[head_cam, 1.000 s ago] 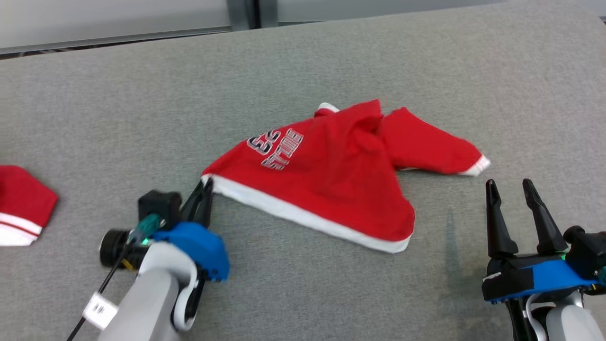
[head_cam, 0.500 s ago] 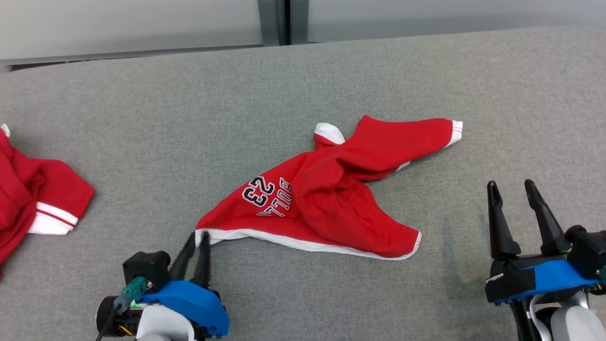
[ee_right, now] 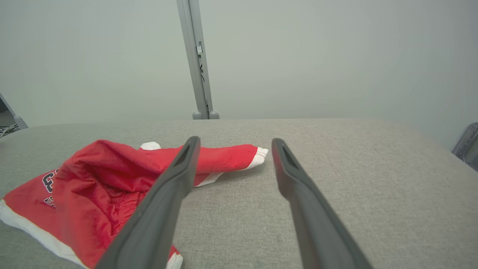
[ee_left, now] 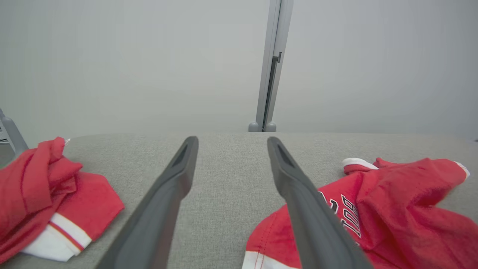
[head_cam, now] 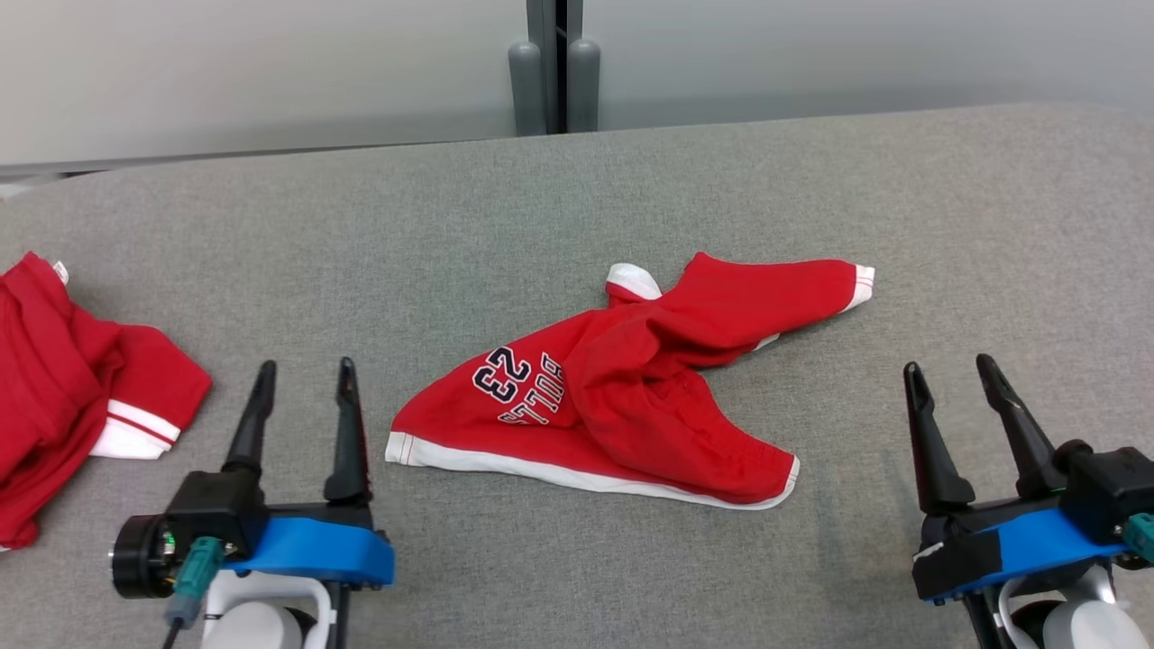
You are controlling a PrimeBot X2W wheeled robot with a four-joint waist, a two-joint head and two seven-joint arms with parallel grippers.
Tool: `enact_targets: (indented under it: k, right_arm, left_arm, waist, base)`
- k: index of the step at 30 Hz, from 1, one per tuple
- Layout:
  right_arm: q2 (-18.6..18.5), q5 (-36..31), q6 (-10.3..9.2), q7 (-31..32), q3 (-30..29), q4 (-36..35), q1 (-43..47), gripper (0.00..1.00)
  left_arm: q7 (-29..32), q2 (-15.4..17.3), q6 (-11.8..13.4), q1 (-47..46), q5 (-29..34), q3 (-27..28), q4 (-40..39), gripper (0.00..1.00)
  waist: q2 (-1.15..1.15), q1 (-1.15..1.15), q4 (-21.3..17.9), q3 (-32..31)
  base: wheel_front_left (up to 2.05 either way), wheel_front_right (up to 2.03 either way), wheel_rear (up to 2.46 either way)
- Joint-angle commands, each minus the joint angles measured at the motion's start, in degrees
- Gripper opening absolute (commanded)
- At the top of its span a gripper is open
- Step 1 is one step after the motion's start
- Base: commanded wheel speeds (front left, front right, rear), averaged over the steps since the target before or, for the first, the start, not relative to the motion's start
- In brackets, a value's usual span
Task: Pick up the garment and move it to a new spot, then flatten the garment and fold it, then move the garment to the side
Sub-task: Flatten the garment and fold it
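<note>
One grey cloth-covered table [head_cam: 811,180] is seen, on which two red garments are laid: a crumpled red sweatshirt [head_cam: 622,397] lettered "23" near the middle, and a second red garment [head_cam: 63,361] bunched at the left edge. Two grippers are held at the near side, the left gripper [head_cam: 306,364] just beside the sweatshirt's white hem and the right gripper [head_cam: 948,363] apart from it. The fingers of each are parted and nothing is gripped.

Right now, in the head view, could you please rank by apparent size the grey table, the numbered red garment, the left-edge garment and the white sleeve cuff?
1. grey table
2. numbered red garment
3. left-edge garment, cut off by the frame, so only its visible part is judged
4. white sleeve cuff
</note>
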Motion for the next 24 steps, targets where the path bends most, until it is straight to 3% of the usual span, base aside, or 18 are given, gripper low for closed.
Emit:
enact_targets:
  k: [1,12,24]
  right_arm:
    - [-0.2,-0.2,0.01,0.5,0.3,-0.7,1.0,1.0]
    - [0.3,-0.3,0.01,1.8,1.8,-3.3,2.7,1.0]
    - [0.6,-0.1,0.01,2.3,1.8,-4.1,2.7,1.0]
  left_arm:
    - [-0.4,0.8,0.1,-0.4,0.2,0.7,-0.1,1.0]
    - [2.2,5.6,-0.8,1.9,-1.4,3.0,-1.6,1.0]
    - [5.1,6.2,-2.0,1.1,-2.8,1.6,-1.7,1.0]
  waist:
    - [0.0,0.0,-0.2,-0.5]
    - [0.0,0.0,-0.3,-1.6]
    - [0.0,0.0,-0.3,-0.9]
  base:
    - [0.0,0.0,0.0]
    - [0.0,0.0,0.0]
    - [0.0,0.0,0.0]
